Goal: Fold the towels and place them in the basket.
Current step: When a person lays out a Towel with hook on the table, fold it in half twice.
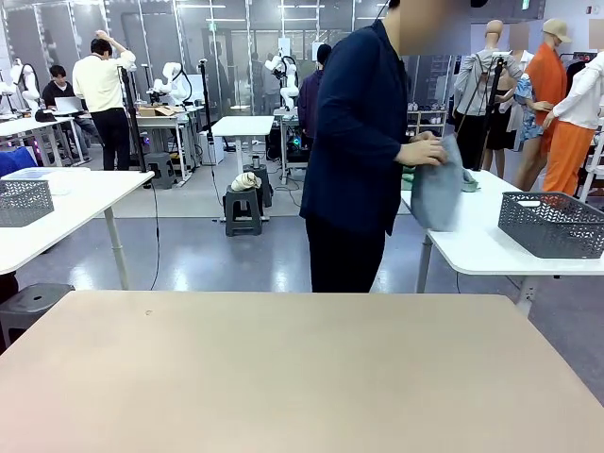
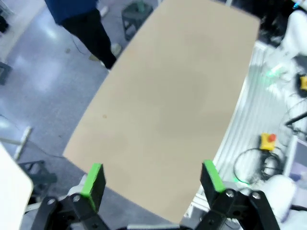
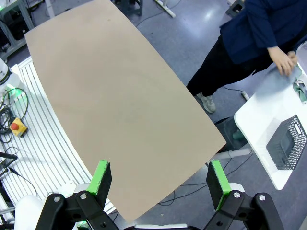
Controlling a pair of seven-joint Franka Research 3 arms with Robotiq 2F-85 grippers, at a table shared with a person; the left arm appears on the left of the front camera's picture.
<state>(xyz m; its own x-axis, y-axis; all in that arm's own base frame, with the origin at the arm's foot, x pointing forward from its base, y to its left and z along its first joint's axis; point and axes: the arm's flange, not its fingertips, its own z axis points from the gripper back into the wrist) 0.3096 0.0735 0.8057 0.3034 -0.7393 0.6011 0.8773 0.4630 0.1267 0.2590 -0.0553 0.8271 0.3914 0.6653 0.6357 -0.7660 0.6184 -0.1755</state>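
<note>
Front view: just right of centre, a person (image 1: 354,142) holds a soft grey towel (image 1: 437,193) near a mesh basket (image 1: 552,225). Wrist views: left hand (image 2: 152,184), right hand (image 3: 160,184) open above tan table (image 2: 168,105).

Table (image 1: 283,377) — smooth, matt beige board. Towel (image 1: 437,193) — soft blue-grey cloth. Basket (image 1: 552,225) is perforated dark plastic; the floor (image 1: 208,255) glossy grey.

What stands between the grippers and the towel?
A hand holds the grey towel at the white table, where the basket sits. A strip of floor, with the person standing in it, separates that from the beige table below the open left gripper and right gripper.
</note>
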